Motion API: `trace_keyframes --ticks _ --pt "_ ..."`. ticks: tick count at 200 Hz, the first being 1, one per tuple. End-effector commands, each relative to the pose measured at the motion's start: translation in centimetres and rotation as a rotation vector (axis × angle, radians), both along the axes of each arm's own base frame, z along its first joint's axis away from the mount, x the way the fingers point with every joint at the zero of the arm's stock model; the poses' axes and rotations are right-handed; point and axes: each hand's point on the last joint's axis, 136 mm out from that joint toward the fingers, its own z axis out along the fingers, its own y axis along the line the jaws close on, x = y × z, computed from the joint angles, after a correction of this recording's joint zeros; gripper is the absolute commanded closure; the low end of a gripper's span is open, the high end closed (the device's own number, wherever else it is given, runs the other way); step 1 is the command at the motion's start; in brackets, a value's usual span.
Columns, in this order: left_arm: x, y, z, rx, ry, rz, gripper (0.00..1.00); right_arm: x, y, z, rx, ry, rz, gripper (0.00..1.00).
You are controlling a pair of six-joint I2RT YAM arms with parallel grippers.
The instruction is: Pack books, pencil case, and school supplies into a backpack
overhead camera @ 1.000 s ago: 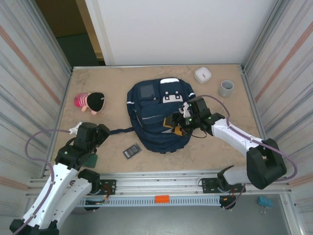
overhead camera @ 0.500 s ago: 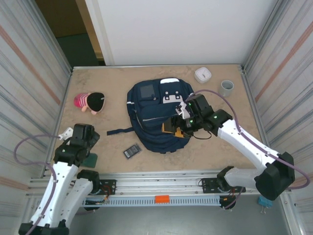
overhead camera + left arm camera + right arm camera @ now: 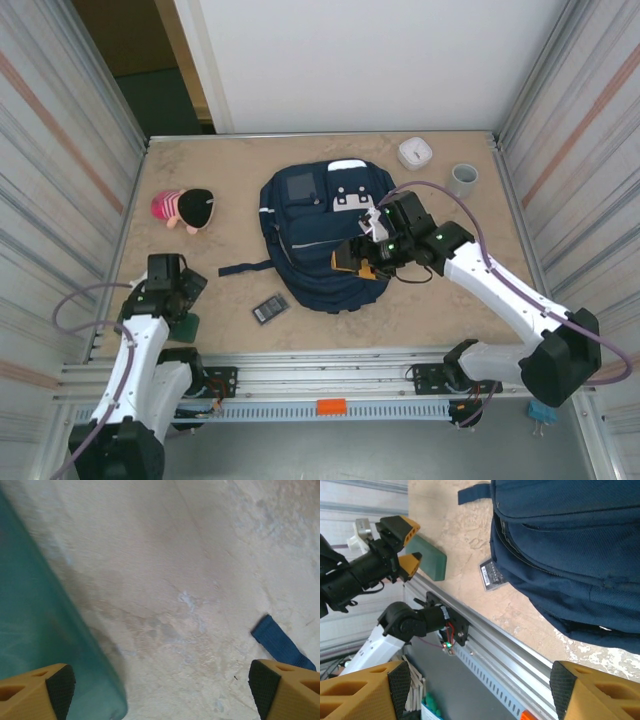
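The navy backpack [image 3: 318, 235] lies flat mid-table, and its lower edge shows in the right wrist view [image 3: 570, 545]. My right gripper [image 3: 356, 262] hovers over its lower right part, open, with nothing between the fingers [image 3: 480, 690]. A plain dark green pencil case lies near the front left edge. My left gripper [image 3: 185, 295] hangs just above the table beside it, open and empty [image 3: 160, 690], with the pencil case at its left finger. A black rectangle with a grey panel [image 3: 270, 309] lies in front of the backpack.
A pink and black plush toy [image 3: 185, 208] lies at the left. A white round device [image 3: 414, 152] and a grey cup [image 3: 462, 180] stand at the back right. A blue backpack strap [image 3: 245, 268] trails left, its end by my left gripper [image 3: 279, 644]. Metal walls close in both sides.
My left arm has lowered toward the table beside the green pencil case. My right gripper has risen a little over the backpack.
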Motion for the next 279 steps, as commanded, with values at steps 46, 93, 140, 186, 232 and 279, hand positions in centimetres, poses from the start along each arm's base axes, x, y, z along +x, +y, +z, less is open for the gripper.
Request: trace_keyframes --ticks 46,93,140,186,232,279 --pt "3.1 -3.1 -2.3 -0.158 -0.025 -0.118 0.11 0.5 0.7 -1.0 0.0 -0.011 0.026 0.25" --pt "3.7 -5.2 -1.2 -0.176 -0.033 -0.191 0.1 0.8 1.1 -1.0 0.009 -0.008 0.029 0.25" --pt "1.3 -1.3 1.7 -0.046 -0.014 -0.024 0.01 0.9 1.1 -1.1 0.007 -0.01 0.03 0.25" --pt "-0.2 2.3 1.7 -0.013 -0.009 0.09 0.01 0.8 1.1 -1.1 0.008 -0.013 0.039 0.25" --pt "-0.4 4.2 0.2 0.019 0.008 0.162 0.01 0.7 0.9 -1.3 0.0 -0.018 0.036 0.25" --pt "-0.6 4.4 -1.7 0.013 0.058 0.181 0.01 0.8 0.9 -1.5 -0.006 -0.019 0.034 0.25"
